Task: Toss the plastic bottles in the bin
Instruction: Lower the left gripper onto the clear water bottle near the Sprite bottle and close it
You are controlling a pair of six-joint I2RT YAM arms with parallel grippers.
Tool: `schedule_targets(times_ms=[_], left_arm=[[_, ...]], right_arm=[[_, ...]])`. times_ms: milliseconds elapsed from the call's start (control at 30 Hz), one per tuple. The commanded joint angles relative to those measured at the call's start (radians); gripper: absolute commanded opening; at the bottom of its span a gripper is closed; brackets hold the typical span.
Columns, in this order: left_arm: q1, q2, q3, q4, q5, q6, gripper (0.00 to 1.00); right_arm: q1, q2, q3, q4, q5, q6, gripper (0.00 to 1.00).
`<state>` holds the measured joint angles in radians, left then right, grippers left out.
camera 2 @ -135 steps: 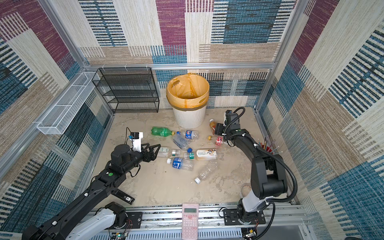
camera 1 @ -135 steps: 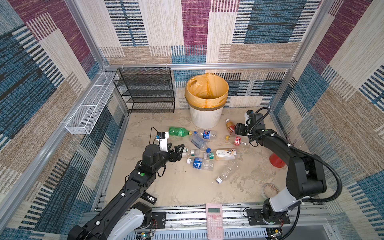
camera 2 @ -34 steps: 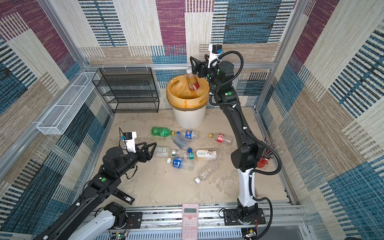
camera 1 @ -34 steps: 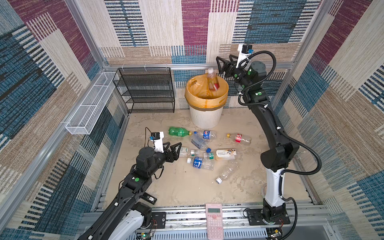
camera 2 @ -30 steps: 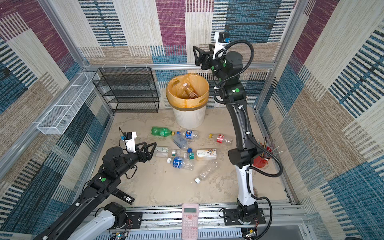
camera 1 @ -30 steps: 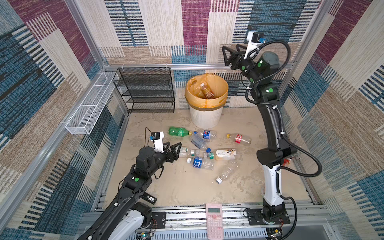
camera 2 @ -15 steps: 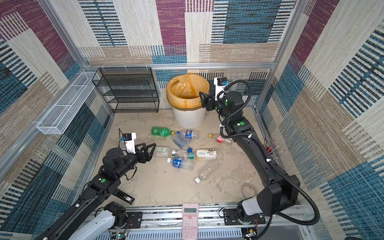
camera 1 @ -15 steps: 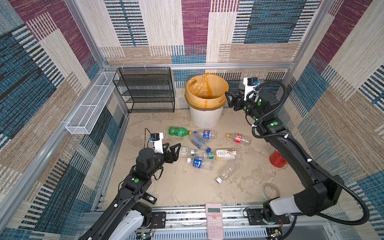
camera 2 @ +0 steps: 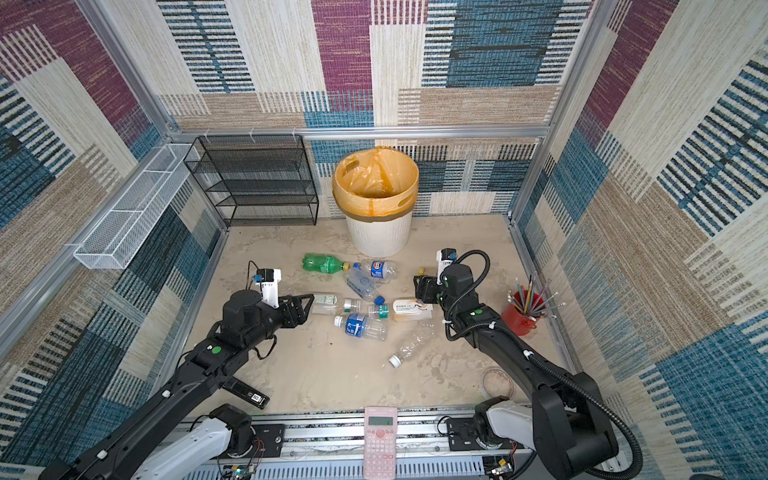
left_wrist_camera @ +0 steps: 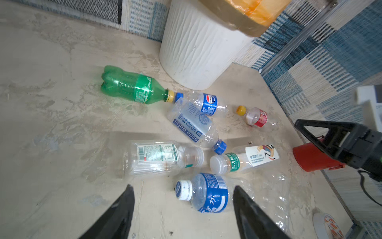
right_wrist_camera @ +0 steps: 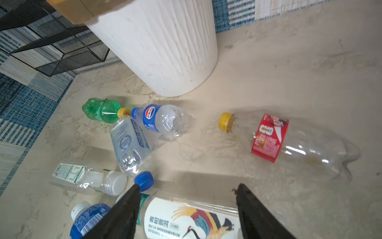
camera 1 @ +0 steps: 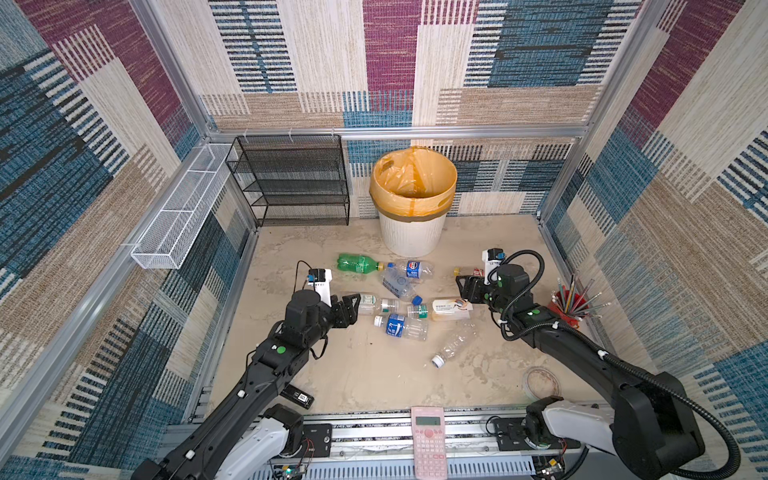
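Your left gripper (left_wrist_camera: 183,188) is spread wide and gripping nothing. In the wrist view the blue-label bottle (left_wrist_camera: 203,193) shows on the floor between the tips. In both top views those tips sit just beside the base of the green-and-white-label bottle (camera 1: 372,303), and I can't tell you whether they touch it. Over to your right gripper (right_wrist_camera: 187,187): it's parted too, with nothing clamped, hanging low over the crane-label bottle (right_wrist_camera: 186,219), which lies crosswise beneath the tips. The plastic bottles (camera 1: 397,286) are all down on the beige floor, a loose cluster between your two arms, in front of the bin (camera 1: 411,237). Nearest the bin, the green bottle (camera 1: 358,263) lies cap to cap with the Pepsi-label bottle (camera 1: 411,269). The red-label bottle (right_wrist_camera: 268,138), yellow cap, lies apart from the cluster, close by your right gripper. An unlabelled clear bottle (camera 1: 451,347) lies on the near side of the cluster. The bin stands upright by the back wall, orange bag (camera 1: 411,199) folded over its rim. The red cup of pencils (camera 1: 561,311) stands by the right wall
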<state>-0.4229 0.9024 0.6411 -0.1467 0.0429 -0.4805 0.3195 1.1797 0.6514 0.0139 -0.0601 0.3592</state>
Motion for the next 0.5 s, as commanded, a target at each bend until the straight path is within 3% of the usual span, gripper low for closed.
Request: schedule_targets(times_ms=[0, 300, 467], left_arm=[[0.003, 0.072, 0.062, -0.151, -0.044, -0.084, 0.71], [0.004, 0.241, 0.151, -0.254, 0.067, -0.315, 0.64], [0.005, 0.316, 0.203, -0.353, 0.038, -0.562, 0.65]], right_arm=[[0.001, -0.037, -0.042, 0.006, 0.024, 0.028, 0.75], [0.001, -0.109, -0.128, -0.003, 0.037, 0.028, 0.75], [0.000, -0.133, -0.152, 0.021, 0.025, 0.018, 0.76]])
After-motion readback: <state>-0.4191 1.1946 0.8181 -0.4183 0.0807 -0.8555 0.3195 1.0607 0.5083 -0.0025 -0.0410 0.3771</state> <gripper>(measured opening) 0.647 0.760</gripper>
